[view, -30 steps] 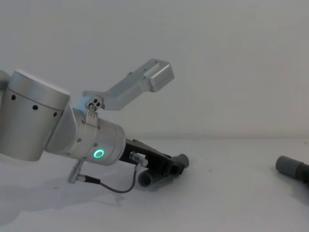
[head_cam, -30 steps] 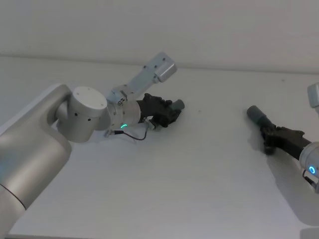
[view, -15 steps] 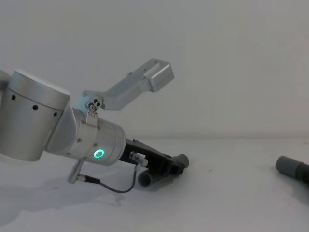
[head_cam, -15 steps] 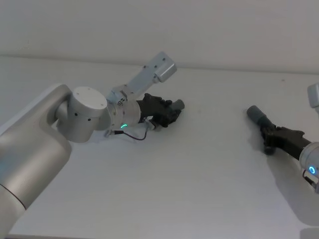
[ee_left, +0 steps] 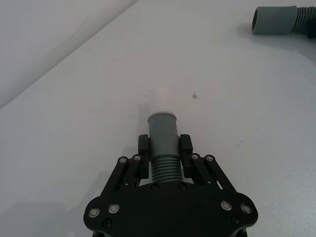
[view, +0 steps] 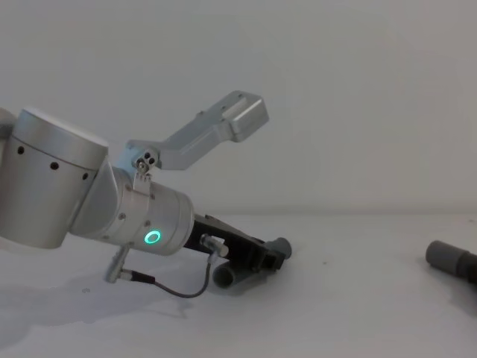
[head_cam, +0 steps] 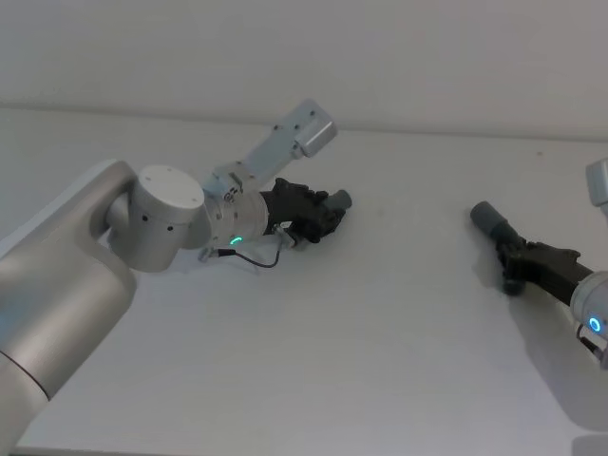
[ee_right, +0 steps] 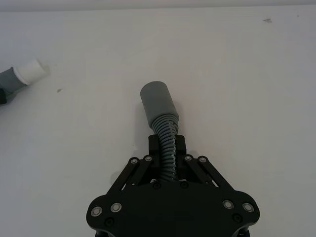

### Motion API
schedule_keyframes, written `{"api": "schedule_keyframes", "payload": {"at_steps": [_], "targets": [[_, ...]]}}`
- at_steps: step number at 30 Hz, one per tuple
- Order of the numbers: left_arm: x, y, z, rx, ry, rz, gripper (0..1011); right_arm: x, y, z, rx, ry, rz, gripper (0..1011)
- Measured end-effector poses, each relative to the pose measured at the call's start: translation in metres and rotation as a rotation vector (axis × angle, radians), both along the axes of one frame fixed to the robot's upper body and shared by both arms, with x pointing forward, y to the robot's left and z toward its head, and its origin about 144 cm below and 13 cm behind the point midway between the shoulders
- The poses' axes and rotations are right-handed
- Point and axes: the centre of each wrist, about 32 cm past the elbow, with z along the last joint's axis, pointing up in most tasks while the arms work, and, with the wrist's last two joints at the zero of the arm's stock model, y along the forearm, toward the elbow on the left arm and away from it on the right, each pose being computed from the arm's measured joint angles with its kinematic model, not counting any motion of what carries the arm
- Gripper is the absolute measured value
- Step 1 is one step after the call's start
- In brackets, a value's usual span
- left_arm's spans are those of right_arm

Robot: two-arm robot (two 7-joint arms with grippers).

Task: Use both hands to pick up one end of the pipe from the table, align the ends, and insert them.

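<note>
My left gripper is shut on the grey collar of one pipe piece, low over the table. That piece's grey collar pokes out past the fingers, with its white tip beyond. In the chest view its other end shows below the left gripper. At the right, my right gripper is shut on the ribbed part of the second grey piece, whose round mouth points away from the fingers. The two ends lie far apart.
A pale wall runs behind the table's far edge. A silver camera bracket sticks up from the left wrist. Bare white surface lies between the two grippers and toward the front.
</note>
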Motion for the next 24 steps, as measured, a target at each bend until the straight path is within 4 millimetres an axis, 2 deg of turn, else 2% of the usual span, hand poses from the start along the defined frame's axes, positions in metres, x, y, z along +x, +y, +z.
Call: {"api": "schedule_keyframes", "payload": {"at_steps": [18,24], "targets": [[0.0000,0.0000,0.0000,0.000,0.000,0.000,356,-0.0044,-0.0028,-0.0031,0.003,-0.030,0.007,169],[0.0001,-0.0001,0.0003,-0.001,-0.001,0.000,356,-0.0081,-0.0100,0.0015,0.003,-0.088,0.011,168]]}}
